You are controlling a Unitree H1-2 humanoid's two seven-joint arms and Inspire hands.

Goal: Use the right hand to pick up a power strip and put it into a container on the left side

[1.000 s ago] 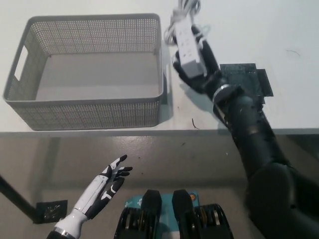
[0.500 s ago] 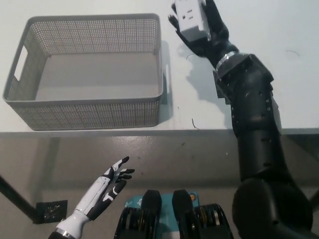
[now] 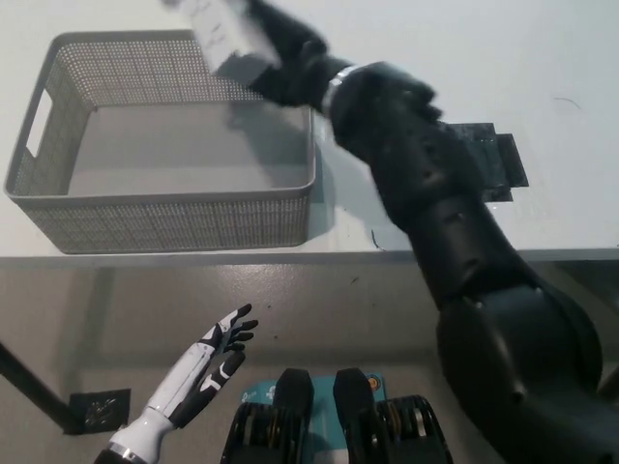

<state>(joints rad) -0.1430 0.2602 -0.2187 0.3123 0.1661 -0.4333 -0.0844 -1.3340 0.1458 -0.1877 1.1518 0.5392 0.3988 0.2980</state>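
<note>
Moved since earlier: black right hand (image 3: 280,50) has swung from the right of the basket to above its far rim, carrying the white plastic power strip (image 3: 224,37) with it.
Right hand: clenched around the strip, blurred with motion.
Power strip: held in the air over the far right part of the grey perforated plastic basket (image 3: 58,208), its upper end cut off by the picture's top edge; cable not visible.
Risk, release: let go here, the strip may strike the far rim and fall outside onto the white tabletop (image 3: 542,58).
Risk, cable: an unseen trailing cord may snag the basket wall.
Risk, arm: the forearm passes close over the right rim and could shove the basket.
Left hand: white left hand (image 3: 208,360) rests low, below the tabletop edge, fingers spread, empty.
</note>
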